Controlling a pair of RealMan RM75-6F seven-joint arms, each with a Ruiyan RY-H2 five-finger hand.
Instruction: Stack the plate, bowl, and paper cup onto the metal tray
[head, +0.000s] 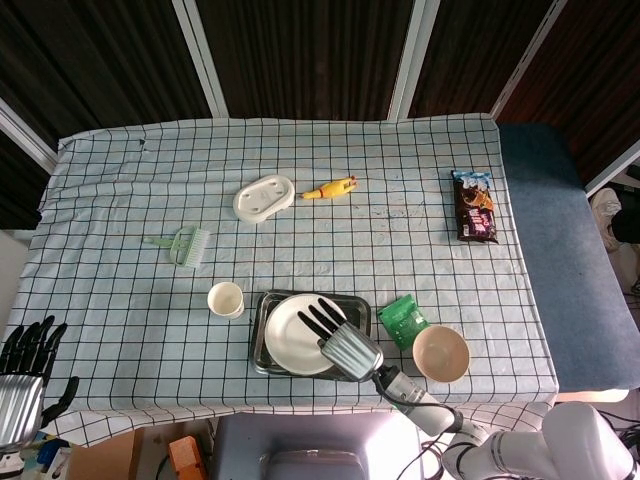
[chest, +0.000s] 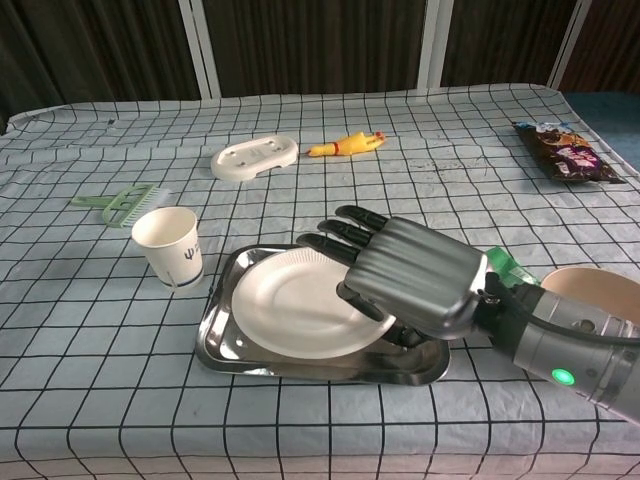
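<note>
Gripping the plate's (chest: 290, 305) right rim over the metal tray (chest: 225, 340), the right hand (chest: 410, 275) is holding it just beside the paper cup (chest: 168, 245); left hand (head: 20, 375) is idling with fingers spread off the table's corner.

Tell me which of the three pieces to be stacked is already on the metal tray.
The white plate, lying in the metal tray under the right hand. The paper cup stands left of the tray, the bowl to its right.

The plate (chest: 290, 303) is white, the tray (chest: 225, 335) is shiny silver. The cup (chest: 168, 244) is white and the bowl (chest: 590, 290) is beige. The tablecloth (chest: 90, 380) is white with black grid lines. The right hand (chest: 405, 275) is dark grey.
</note>
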